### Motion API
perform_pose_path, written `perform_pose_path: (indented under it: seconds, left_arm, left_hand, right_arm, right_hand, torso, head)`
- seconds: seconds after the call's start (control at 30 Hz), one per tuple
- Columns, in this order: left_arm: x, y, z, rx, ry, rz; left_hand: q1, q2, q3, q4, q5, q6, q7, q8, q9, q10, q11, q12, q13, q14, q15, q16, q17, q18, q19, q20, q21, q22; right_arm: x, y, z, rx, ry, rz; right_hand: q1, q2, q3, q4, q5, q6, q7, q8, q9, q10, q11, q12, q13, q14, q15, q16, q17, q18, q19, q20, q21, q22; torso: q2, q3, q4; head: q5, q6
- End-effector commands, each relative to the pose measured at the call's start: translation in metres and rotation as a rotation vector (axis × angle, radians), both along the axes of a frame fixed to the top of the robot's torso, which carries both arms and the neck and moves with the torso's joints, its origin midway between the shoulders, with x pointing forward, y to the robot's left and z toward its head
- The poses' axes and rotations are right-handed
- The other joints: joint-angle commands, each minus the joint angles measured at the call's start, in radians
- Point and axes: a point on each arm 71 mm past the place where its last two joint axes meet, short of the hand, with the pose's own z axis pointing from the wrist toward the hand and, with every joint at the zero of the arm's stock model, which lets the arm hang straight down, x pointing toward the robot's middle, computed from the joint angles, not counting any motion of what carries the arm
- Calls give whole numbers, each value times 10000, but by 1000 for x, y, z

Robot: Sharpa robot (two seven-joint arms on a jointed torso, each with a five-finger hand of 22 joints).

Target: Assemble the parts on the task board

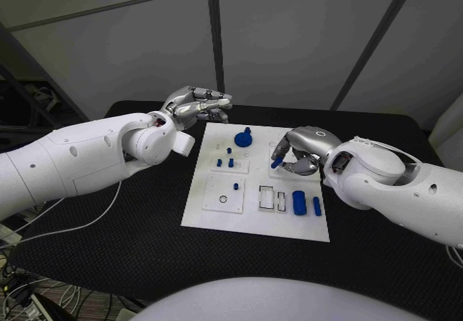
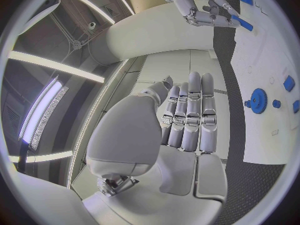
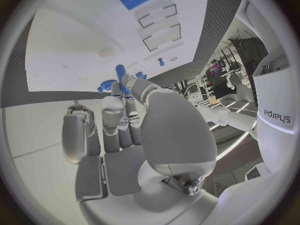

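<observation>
The white task board point(image 1: 253, 224) lies in the middle of the black table. My right hand point(image 1: 301, 148) hovers over the board's right side and pinches a small blue peg point(image 1: 277, 162) between thumb and finger; the peg point(image 3: 120, 75) also appears at its fingertips in the right wrist view. A blue gear point(image 1: 243, 139) stands at the board's far end. My left hand point(image 1: 198, 103) is raised beyond the board's far left corner, fingers together and holding nothing point(image 2: 187, 115). The left wrist view shows the right hand point(image 2: 200, 7), the gear point(image 2: 257, 100) and the board point(image 2: 259, 55).
Two small blue pegs point(image 1: 226, 160) stand in a block left of the right hand. Two blue cylinders point(image 1: 307, 203) lie near the board's right edge, beside rectangular slots point(image 1: 266, 195). A round hole point(image 1: 224, 198) sits in the near left block. Cables hang off the table's left.
</observation>
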Motion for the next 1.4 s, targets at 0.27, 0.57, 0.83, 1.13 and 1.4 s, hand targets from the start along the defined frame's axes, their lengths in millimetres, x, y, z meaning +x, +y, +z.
perform_pose_path:
  seconds: [0.27,0.57,0.83,1.13,1.4]
  left_arm:
    - [0,-4,1,-115,2,-151]
    - [1,-5,0,-119,3,-160]
    - [2,-8,0,-138,12,-220]
    - [2,-8,0,-135,21,-224]
    - [2,-9,0,-138,30,-245]
  left_hand:
    - [-14,112,-39,-47,-65,-65,-34,-21,10,-40,-17,-57,-10,77,20,-53,14,-151,86,15,-46,-22]
    - [-14,112,-39,-47,-65,-65,-34,-21,10,-40,-17,-57,-10,77,20,-53,14,-151,86,15,-46,-22]
    - [-14,112,-39,-47,-65,-65,-34,-21,10,-40,-17,-57,-10,77,20,-53,14,-151,86,15,-46,-22]
    - [-9,131,-38,-50,-65,-64,-33,-20,11,-40,-15,-57,-10,79,21,-65,16,-151,91,15,-53,-29]
    - [-16,138,-43,-46,-66,-66,-30,-20,12,-42,-12,-58,-10,81,23,-72,18,-153,94,16,-57,-34]
  right_arm:
    - [-21,47,14,1371,72,1382]
    - [-42,96,-2,1526,701,2707]
    - [-47,112,-22,1135,1267,3029]
    - [-43,113,-34,454,1366,2848]
    - [-41,113,-38,107,1346,2764]
  right_hand:
    - [-74,29,-92,30,18,25,-7,-33,252,147,-64,-95,-2,-41,-54,-86,-54,-115,380,-78,2,1708]
    - [-93,48,-102,41,23,-18,-1,-70,265,122,-57,-143,-4,-53,-52,-100,-87,-108,364,-79,-28,1689]
    - [-100,68,-104,42,34,-62,10,-108,279,84,-43,-199,-8,-60,-45,-99,-100,-105,356,-77,-43,1681]
    - [-119,71,-114,49,34,-84,20,-129,289,61,-30,-232,-10,-67,-38,-112,-129,-101,348,-74,-57,1673]
    - [-123,71,-116,51,34,-85,21,-132,291,59,-29,-237,-10,-68,-37,-111,-130,-101,346,-73,-61,1671]
  torso:
    - [28,0,33]
    - [22,-8,16]
    - [27,4,12]
    - [28,6,1]
    - [25,3,12]
  head:
    - [84,-33]
    - [205,-88]
    - [321,-126]
    - [382,-185]
    - [371,-233]
